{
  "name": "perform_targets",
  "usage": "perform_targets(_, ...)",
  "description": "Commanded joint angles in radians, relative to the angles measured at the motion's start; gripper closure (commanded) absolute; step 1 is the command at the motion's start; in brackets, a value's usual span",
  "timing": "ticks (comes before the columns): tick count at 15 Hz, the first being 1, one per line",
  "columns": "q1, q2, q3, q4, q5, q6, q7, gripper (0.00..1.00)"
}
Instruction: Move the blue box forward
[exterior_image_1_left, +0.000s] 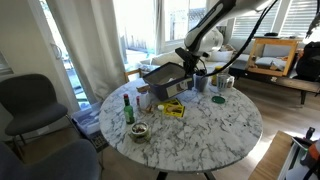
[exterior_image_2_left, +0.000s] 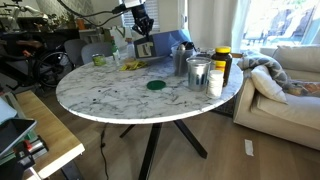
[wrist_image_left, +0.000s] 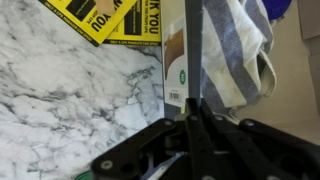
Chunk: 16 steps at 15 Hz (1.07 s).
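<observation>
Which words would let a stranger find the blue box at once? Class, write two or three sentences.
Look at the round marble table beside the windows. At its window-side edge, under the robot arm's end effector, sits the blue box. It is wide, shallow and dark navy, far bigger than the green bottle and yellow packet nearby.

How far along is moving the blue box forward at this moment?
Done: the gripper is on the blue box, fingers pinching its thin wall beside the pale label. In hand: that grip, near the yellow item on the marble table. Left: the forward move itself and the release; whether the box is lifted is unclear.
</observation>
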Motion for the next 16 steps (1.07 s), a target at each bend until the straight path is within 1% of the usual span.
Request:
perform_targets(1,-0.001,-0.153,0.006,-0.148,0.022,0.01,-0.014,0.99)
perform_targets(6,-0.015,-0.288,0.004,-0.281,0.011,0.008,0.004,0.98)
perform_targets(10,-0.052,-0.403,-0.002,-0.381,-0.047,-0.032,0.007,0.99)
perform_targets(16,-0.104,-0.561,0.013,-0.496,-0.04,-0.104,-0.032,0.99)
